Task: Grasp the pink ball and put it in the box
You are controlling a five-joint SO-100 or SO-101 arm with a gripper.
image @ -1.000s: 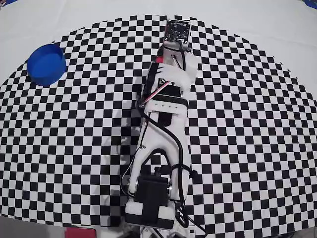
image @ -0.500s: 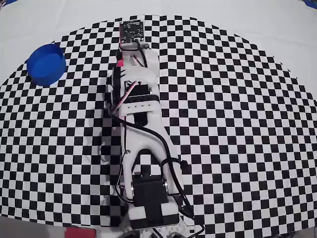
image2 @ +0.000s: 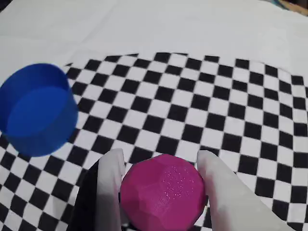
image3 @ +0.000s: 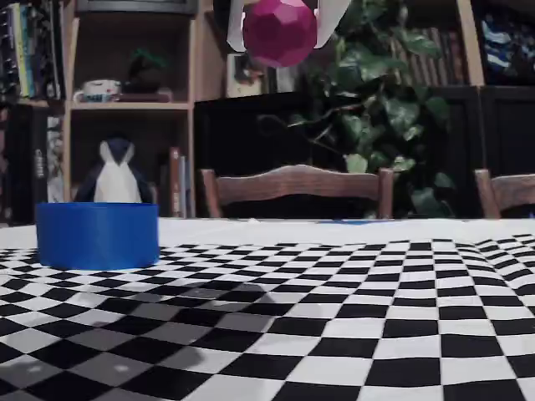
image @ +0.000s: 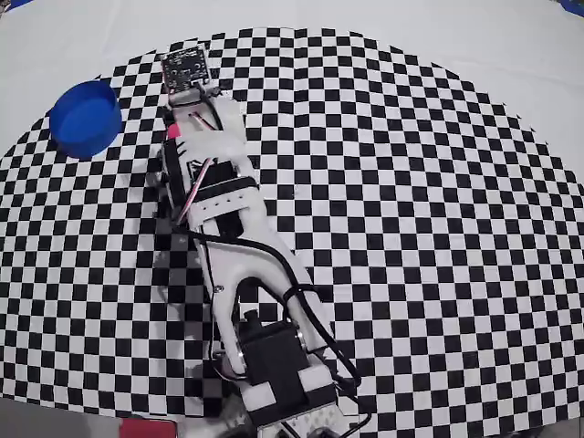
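One pink ball (image2: pixel 162 196), one blue box (image2: pixel 37 109), one arm (image: pixel 228 246) with two fingers (image2: pixel 111 185).

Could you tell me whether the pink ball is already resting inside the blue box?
No, in the fixed view the pink ball is held high above the table between the gripper fingers, right of the box.

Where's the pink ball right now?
The pink ball sits clamped in the gripper, lifted high above the checkered cloth in the fixed view, right of the blue box.
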